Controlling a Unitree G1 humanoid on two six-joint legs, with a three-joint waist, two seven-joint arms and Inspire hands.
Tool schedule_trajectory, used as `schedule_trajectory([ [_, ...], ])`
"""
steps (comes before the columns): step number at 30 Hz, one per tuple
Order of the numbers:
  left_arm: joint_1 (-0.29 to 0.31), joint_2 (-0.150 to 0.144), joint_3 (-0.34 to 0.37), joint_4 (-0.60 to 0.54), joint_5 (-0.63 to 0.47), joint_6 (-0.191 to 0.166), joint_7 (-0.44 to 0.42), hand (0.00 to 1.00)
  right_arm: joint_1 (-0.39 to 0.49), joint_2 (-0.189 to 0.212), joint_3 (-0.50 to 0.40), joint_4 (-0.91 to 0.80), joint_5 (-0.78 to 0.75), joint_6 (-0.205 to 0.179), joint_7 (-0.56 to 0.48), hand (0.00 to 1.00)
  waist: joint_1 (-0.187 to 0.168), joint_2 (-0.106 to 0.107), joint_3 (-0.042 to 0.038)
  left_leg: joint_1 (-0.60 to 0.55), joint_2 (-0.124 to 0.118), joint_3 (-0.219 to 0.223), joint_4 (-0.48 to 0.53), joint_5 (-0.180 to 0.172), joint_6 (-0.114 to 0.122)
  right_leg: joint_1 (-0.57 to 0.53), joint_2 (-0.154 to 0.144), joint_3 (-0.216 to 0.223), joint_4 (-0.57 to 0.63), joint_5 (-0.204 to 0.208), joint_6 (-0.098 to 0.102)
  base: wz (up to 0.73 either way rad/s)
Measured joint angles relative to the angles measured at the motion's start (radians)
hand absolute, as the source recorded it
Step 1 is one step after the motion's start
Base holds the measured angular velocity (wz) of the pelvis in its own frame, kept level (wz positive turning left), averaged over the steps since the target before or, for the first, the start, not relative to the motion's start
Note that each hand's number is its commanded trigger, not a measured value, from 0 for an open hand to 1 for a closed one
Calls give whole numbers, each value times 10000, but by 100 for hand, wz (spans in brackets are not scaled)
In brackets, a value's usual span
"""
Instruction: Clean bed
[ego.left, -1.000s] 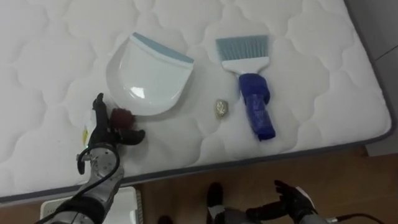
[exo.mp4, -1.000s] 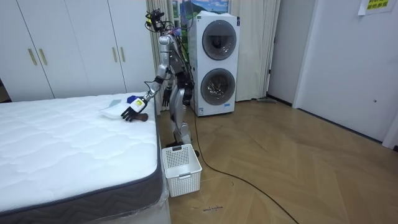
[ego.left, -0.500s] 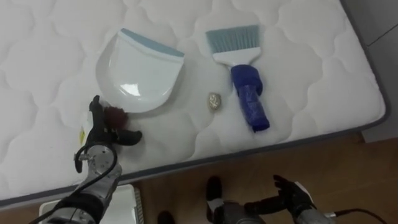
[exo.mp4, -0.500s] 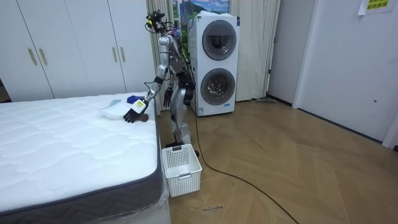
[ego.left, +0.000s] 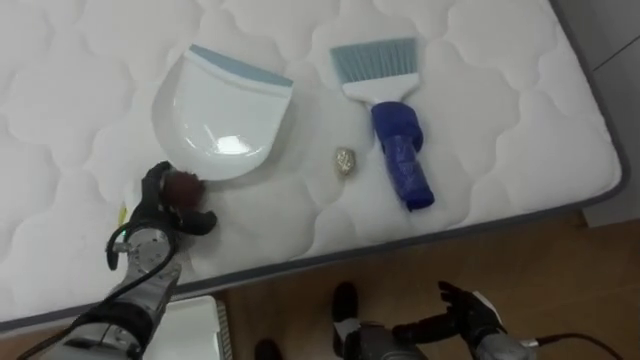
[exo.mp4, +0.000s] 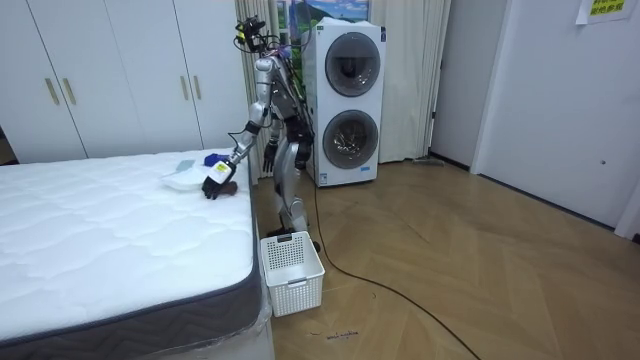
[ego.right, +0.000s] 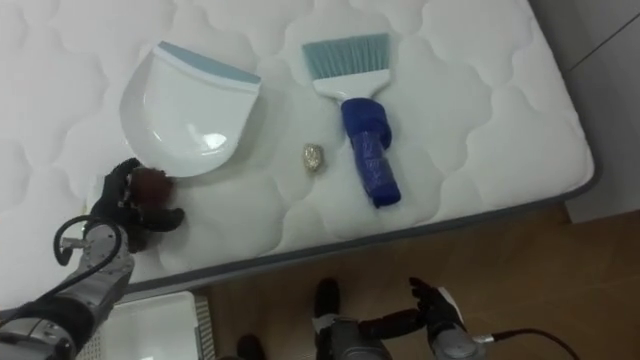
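My left hand (ego.left: 150, 215), lower left: fingers straight moment ago, now starting to close round dark red lump (ego.left: 184, 186) beside dustpan (ego.left: 225, 115) on bed (ego.left: 500, 120). Grasp not yet made. My right hand (ego.left: 475, 315), bottom right, fingers apart.

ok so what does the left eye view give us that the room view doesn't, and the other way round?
Left eye view adds detail: a small crumpled scrap between the dustpan and the blue-handled brush, the left hand open round a dark red clump, and the right hand open, low over the floor. Room view adds surroundings: stacked washing machines, wardrobe doors, a white basket by the bed's corner. Shared: mattress, dustpan, left hand at the bed's edge.
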Motion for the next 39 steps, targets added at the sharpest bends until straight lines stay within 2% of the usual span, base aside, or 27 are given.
schedule_trajectory([
  [9, -241, 211, -1, 190, 90, 619, 4, 100, -61, 45, 56, -8, 7, 283, 20, 0, 1, -17, -11, 323, -31, 69, -244, 23, 40, 163, -27, 120, -43, -49, 124, -2],
  [12, -240, 227, -13, 207, 90, 752, 0, 100, -63, 42, 146, -46, 8, 285, 5, 0, 0, -27, -16, 342, -45, 109, -236, 52, 82, 171, -56, 127, -39, -79, 157, 0],
  [14, -226, 103, -176, 542, 76, 1017, -366, 100, -65, 38, 253, -67, 12, 281, -65, 0, -5, -31, -17, 366, -103, 146, -242, 81, 126, 183, -102, 141, -36, -107, 203, 0],
  [17, -162, -163, -222, 561, 70, 1013, -515, 100, -73, 22, 323, -66, 35, 282, -95, 0, 17, -49, -24, 379, -160, 146, -268, 108, 172, 183, -180, 118, -21, -141, 256, 8],
  [19, -184, -209, -231, 564, 45, 1012, -646, 100, -93, 25, 425, -80, 35, 283, -142, 0, 27, -53, -24, 379, -176, 146, -261, 111, 178, 185, -213, 120, 11, -159, 286, 8],
  [28, -184, -231, -498, 706, 104, 1060, -831, 100, -60, 31, 625, -290, 180, 299, -284, 0, 28, -141, 0, 528, -180, 527, -265, 130, 216, 180, -342, 142, 264, -247, 303, 0],
  [33, -134, -204, -669, 551, 651, 1000, -575, 100, -40, 34, 592, -356, 1192, 299, -402, 0, 50, -143, -2, 502, -184, 568, -360, 104, 245, 92, -313, 252, 318, -200, 287, 0],
  [39, -80, 137, -849, 487, 1643, 724, -87, 100, -108, -76, -954, -460, 3250, 140, -877, 0, 38, -17, -49, 66, -101, 554, 222, -98, 266, -203, -202, 253, 553, -146, 232, -3],
])
